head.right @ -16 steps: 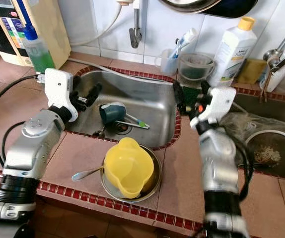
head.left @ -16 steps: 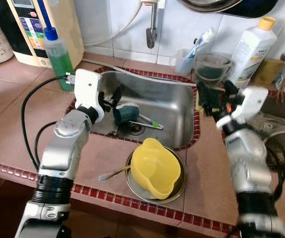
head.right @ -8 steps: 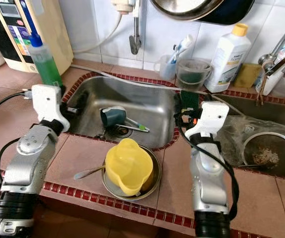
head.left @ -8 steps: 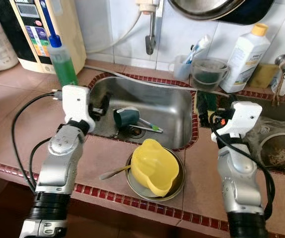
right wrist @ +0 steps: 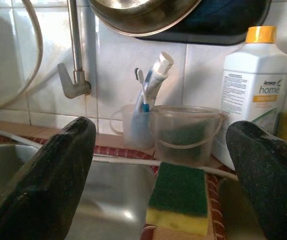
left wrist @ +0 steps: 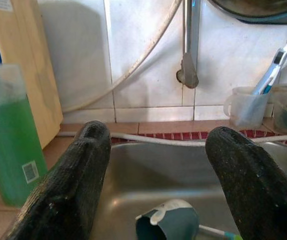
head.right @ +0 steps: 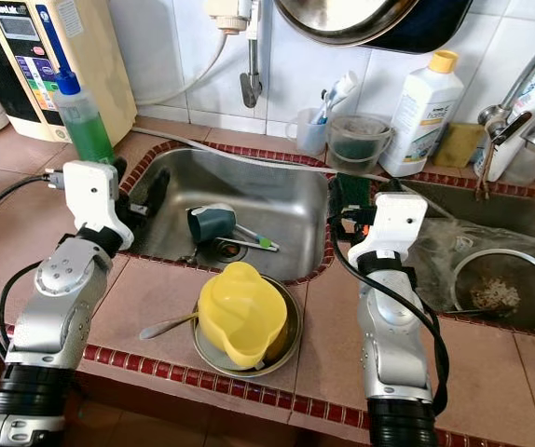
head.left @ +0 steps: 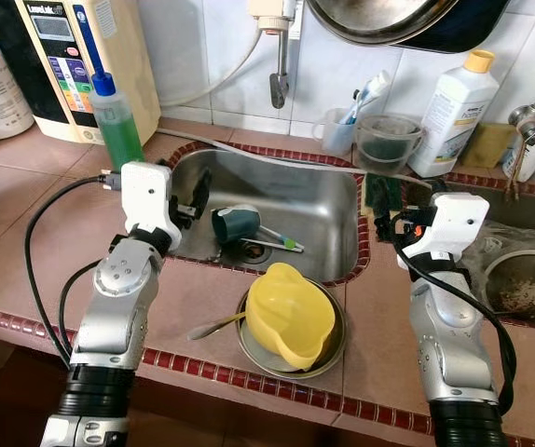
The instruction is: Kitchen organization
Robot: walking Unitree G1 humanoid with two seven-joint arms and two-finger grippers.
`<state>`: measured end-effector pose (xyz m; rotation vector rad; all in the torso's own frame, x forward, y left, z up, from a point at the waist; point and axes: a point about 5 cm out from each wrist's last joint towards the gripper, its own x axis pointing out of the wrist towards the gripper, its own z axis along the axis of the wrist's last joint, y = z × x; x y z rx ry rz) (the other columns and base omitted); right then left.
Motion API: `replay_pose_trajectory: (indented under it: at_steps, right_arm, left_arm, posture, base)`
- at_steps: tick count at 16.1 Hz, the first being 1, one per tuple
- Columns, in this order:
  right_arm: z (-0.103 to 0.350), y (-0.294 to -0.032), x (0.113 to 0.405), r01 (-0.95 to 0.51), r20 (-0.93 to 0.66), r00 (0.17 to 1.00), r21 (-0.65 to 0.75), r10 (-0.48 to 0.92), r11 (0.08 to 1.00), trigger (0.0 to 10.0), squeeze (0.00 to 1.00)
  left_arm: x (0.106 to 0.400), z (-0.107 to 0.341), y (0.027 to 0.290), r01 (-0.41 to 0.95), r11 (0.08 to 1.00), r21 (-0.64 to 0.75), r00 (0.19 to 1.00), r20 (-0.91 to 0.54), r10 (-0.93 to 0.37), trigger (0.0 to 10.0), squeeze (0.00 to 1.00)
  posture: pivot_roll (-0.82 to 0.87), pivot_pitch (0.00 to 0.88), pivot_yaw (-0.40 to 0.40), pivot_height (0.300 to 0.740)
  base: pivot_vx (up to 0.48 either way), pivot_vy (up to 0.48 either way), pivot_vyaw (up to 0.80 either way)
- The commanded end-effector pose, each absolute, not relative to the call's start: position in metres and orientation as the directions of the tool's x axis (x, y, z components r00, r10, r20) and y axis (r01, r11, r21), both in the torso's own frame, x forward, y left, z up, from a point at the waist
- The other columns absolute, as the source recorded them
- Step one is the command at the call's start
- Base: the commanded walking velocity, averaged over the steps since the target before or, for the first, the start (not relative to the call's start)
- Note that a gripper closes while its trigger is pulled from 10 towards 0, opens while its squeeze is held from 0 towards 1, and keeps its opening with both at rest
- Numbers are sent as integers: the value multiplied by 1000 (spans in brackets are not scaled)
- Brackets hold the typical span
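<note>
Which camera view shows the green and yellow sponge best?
The right wrist view: the sponge lies whole between the open right gripper's fingers. In both eye views the right arm hides part of it, leaving most of the green top in view.

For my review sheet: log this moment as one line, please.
left tool open over sink, facing teal cup | right tool open, facing sponge

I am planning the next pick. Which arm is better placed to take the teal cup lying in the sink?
Probably the left. The left end effector hangs open over the sink's left rim, with the teal cup lying just ahead between its fingers. The right end effector is open too, but faces the sponge.
</note>
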<state>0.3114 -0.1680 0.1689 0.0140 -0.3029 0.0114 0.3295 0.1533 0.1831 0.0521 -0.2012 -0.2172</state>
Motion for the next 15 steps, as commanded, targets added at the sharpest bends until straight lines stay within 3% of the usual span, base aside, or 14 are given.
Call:
replay_pose_trajectory:
  at_steps: [1,10,15]
  right_arm:
    - [168,-167,311,-9,290,957,11,5,1000,10000,0]
    - [164,-163,311,-26,277,961,-1,26,1000,10000,0]
    - [162,-163,310,-28,268,963,-14,31,999,10000,0]
  left_arm:
    - [329,182,151,223,972,70,954,191,-233,10000,0]
    - [329,182,148,257,964,63,945,193,-264,10000,0]
    - [328,183,143,298,953,58,932,196,-304,10000,0]
  posture:
    - [-72,0,18,740]
    - [-75,0,16,740]
    - [-78,0,12,740]
  base:
    - [-255,0,0]
    - [-291,0,0]
    - [0,0,0]
